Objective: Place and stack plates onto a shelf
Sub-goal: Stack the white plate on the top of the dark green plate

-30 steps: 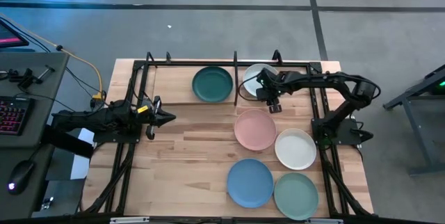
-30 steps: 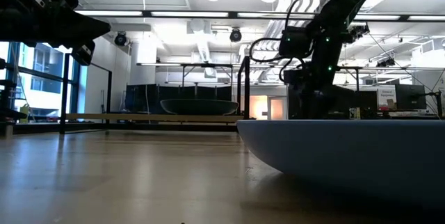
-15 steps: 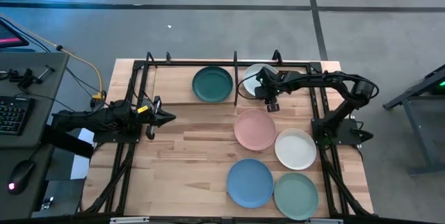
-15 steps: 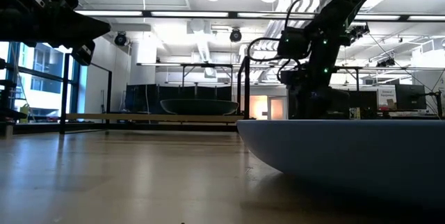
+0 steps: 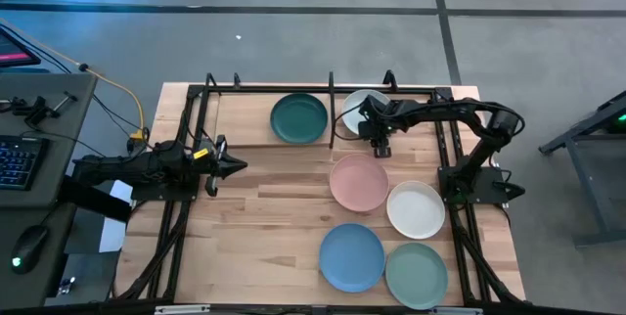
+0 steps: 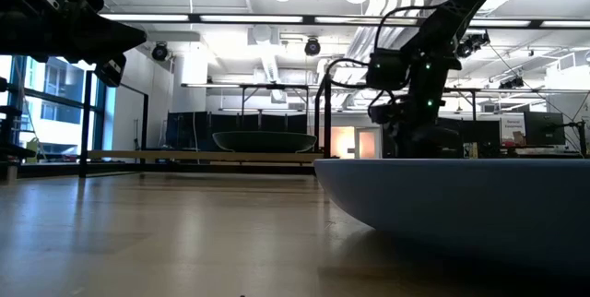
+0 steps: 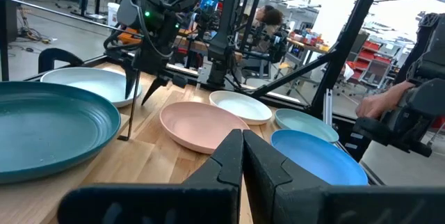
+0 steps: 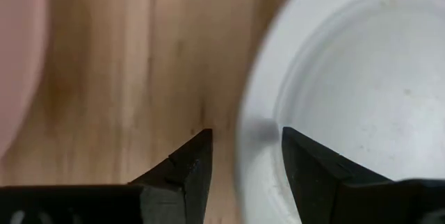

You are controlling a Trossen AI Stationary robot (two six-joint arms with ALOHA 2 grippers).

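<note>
Fingers [image 8: 191,161] of right gripper [image 8: 243,158] apart, straddling rim of round pale mint plate [image 8: 348,78] on light-wood table [image 8: 139,57]; left gripper [image 7: 242,156] shut, hovering; workshop behind.

Free room: bare table [image 5: 264,207] wood is lying open between the left gripper [image 5: 233,166] and the plates. Obstacles: pink plate [image 5: 358,181], white plate [image 5: 416,208], blue plate [image 5: 351,257] and sage green plate [image 5: 417,274] are crowding the right half; the shelf [image 5: 245,119] rods are fencing the dark green plate [image 5: 298,118].
</note>
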